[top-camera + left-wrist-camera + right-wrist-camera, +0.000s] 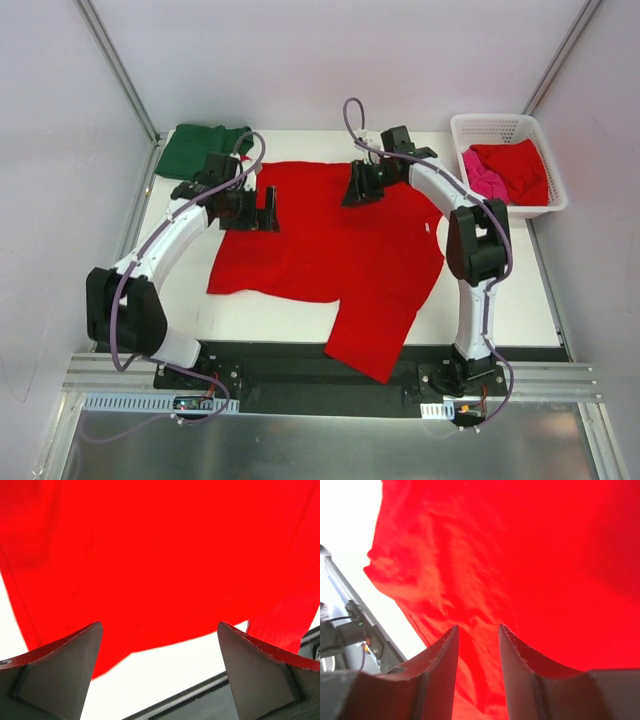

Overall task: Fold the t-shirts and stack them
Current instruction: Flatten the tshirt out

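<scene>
Basket first: the white plastic lattice basket (pixel 503 124) sits at the table's (pixel 520 290) far right corner. We see two tees in it, a crumpled red cloth t-shirt (pixel 518 168) and a pink cloth t-shirt (pixel 482 182) tucked on its left side.

The dark green cloth t-shirt (pixel 200 148) lies folded at the far left corner. The big bright red cloth t-shirt (pixel 330 245) is spread mid-table, one part hanging over the near edge.

The left hand (pixel 266 213) hovers over that shirt's left edge, fingers (pixel 65 665) spread wide with nothing between them. The right hand (pixel 358 190) is over its body with its fingers (pixel 440 665) a narrow gap apart, and we can't tell if any cloth is pinched.
</scene>
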{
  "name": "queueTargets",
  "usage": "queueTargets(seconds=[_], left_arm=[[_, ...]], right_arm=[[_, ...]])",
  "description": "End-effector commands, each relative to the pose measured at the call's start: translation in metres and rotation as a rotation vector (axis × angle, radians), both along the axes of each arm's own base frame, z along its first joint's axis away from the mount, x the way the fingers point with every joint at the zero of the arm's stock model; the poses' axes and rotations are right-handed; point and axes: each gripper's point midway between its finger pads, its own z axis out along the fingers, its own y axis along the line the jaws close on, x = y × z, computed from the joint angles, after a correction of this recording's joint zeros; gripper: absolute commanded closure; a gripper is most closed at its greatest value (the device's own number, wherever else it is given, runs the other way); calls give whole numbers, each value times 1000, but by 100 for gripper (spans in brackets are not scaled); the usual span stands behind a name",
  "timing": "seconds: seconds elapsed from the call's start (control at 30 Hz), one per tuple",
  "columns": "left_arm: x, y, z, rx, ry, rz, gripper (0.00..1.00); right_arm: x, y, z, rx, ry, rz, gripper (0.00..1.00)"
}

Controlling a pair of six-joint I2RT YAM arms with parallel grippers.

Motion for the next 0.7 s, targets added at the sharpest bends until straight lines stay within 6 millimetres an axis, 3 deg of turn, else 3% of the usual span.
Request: queueTargets(seconds=[0.0,0.07,0.1,0.2,0.33,0.67], left_arm=[[-33,4,-16,-41,74,74,1],[-40,5,-14,-56,59,94,1],[-41,5,-12,-57,48,95,1],[-43,8,-4,-53,15,99,1],[-43,7,-1,-62,8,94,1],[-40,4,-3,-69,24,90,1]], right_arm=[[1,21,-7,58,76,70,70],[2,23,-12,39,89,79,76],[2,26,-11,29,95,88,85],[1,28,-19,19,116,98,99],[0,25,-28,-21,127,89,99],[10,-17,-54,-313,89,19,99]])
